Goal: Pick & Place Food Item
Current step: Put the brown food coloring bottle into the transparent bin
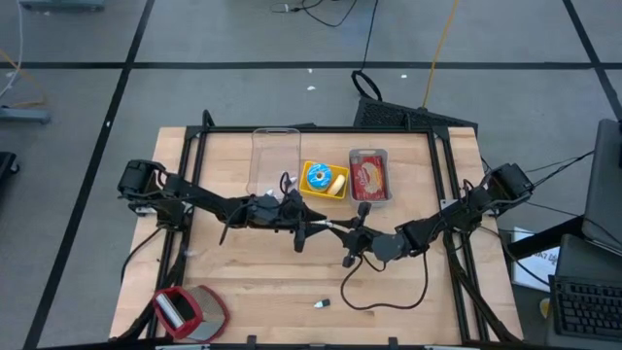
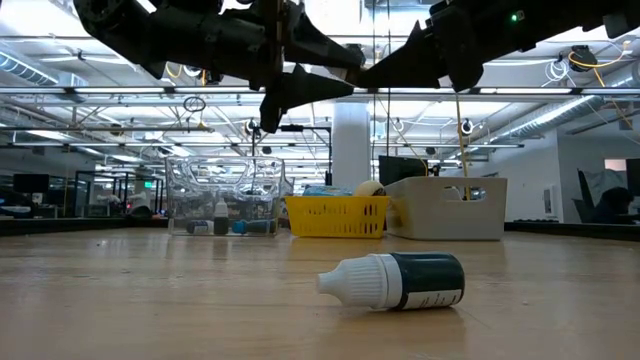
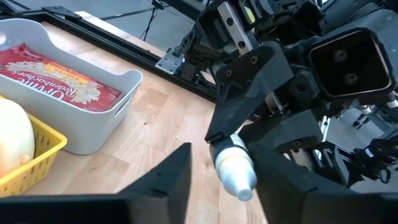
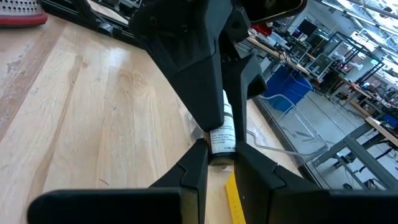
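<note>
A small bottle with a white cap [image 3: 235,168] and a printed label [image 4: 222,132] hangs in the air over the middle of the table. My right gripper [image 4: 219,155] is shut on it. My left gripper [image 3: 221,171] faces it from the table's left and stands open, one finger on each side of the cap. A gap shows beside one finger; whether the other touches the cap I cannot tell. In the high view the two grippers meet, left [image 1: 313,227] and right [image 1: 354,237]. My right gripper pinches the bottle's labelled body [image 4: 221,148] at its bottom end between its two fingers. The fingers come about level from the table's right and lie along the bottle. The bottle is clear of the table, roughly level, with its cap pointing toward my left gripper.
A dark bottle with a white cap [image 2: 400,281] lies on its side near the front edge. At the back stand a clear container [image 1: 275,160], a yellow basket [image 1: 325,182] and a white bin [image 1: 369,176] holding a red packet. A red and grey object [image 1: 190,311] sits front left.
</note>
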`<action>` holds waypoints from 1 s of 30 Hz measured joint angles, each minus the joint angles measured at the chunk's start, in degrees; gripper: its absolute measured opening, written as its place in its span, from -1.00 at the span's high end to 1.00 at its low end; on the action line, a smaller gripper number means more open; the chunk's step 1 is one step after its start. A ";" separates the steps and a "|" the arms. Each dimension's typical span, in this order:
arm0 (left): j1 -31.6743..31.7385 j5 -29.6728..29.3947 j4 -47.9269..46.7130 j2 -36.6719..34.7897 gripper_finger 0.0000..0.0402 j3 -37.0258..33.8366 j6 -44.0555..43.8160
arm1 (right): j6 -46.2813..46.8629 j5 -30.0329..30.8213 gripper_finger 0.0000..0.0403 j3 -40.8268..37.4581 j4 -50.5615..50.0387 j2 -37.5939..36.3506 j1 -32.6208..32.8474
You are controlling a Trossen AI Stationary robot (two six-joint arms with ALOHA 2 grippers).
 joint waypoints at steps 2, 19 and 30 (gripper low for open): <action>-0.02 0.11 0.08 0.00 0.34 0.00 -0.03 | 0.00 0.00 0.75 0.00 0.00 0.00 0.00; 2.03 -2.37 -9.74 -9.00 0.63 -0.08 4.74 | 7.61 -0.18 0.40 0.09 -2.87 -0.81 1.03; 3.03 -19.85 -41.17 -24.06 0.66 -0.07 6.63 | 10.39 -0.07 0.29 0.07 -5.06 -5.60 3.41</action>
